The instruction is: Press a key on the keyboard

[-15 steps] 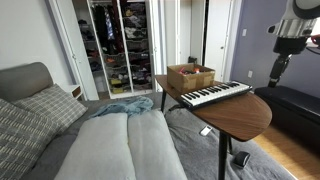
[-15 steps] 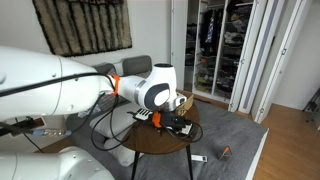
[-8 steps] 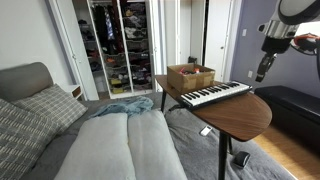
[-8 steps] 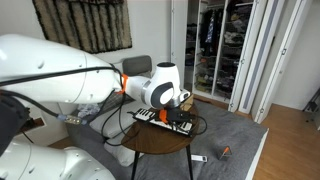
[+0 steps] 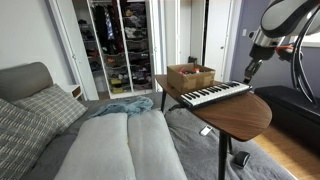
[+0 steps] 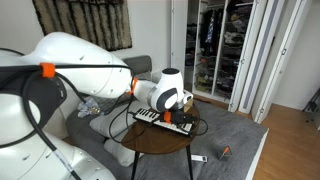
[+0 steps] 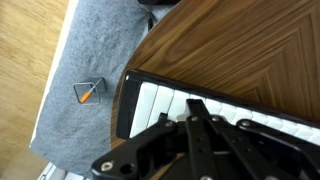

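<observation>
The keyboard (image 5: 214,95) lies along the edge of an oval wooden table (image 5: 235,115), with its white keys in a row; it also shows as the keyboard (image 6: 152,117). My gripper (image 5: 247,74) hangs from the arm at the upper right, a little above the keyboard's end farthest from the bed. In the wrist view the gripper (image 7: 197,106) is shut, its dark fingers (image 7: 205,130) pressed together with nothing between them. Their tip stands over the white keys (image 7: 150,105) near the end of the keyboard. I cannot tell whether the tip touches a key.
A brown open cardboard box (image 5: 190,76) stands on the table behind the keyboard. A grey bed with cushions (image 5: 60,125) lies beside the table. On the grey rug (image 7: 75,50) below the table's edge lies a small grey and orange thing (image 7: 87,92). An open closet (image 5: 118,45) is at the back.
The arm has swung in and down toward the end of the keyboard. The jaws have gone from partly open to shut.
</observation>
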Robot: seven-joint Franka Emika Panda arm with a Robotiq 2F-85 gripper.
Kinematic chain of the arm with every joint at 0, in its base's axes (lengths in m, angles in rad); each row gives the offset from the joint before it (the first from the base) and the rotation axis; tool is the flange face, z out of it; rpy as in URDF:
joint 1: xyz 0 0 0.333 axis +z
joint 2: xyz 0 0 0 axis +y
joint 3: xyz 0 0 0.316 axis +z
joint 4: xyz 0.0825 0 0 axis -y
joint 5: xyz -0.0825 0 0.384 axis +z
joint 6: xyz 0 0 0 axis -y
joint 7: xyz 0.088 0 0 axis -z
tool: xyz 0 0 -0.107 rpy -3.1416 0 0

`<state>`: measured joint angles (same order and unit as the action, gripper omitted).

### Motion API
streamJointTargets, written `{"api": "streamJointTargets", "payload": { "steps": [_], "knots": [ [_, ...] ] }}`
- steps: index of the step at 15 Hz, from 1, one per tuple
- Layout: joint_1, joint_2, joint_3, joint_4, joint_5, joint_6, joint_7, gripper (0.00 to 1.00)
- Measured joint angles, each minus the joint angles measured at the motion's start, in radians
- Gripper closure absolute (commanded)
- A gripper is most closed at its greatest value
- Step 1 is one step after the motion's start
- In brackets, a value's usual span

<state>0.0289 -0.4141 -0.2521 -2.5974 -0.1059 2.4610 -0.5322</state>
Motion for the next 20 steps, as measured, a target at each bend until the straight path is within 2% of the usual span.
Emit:
{"api": "streamJointTargets", "payload": {
  "steps": [8,20],
  "knots": [
    [0.001,0.092,-0.001,0.041,0.08,0.051,0.0,1.0],
    [-0.005,0.135,-0.011,0.057,0.137,0.051,-0.015,1.0]
  ]
}}
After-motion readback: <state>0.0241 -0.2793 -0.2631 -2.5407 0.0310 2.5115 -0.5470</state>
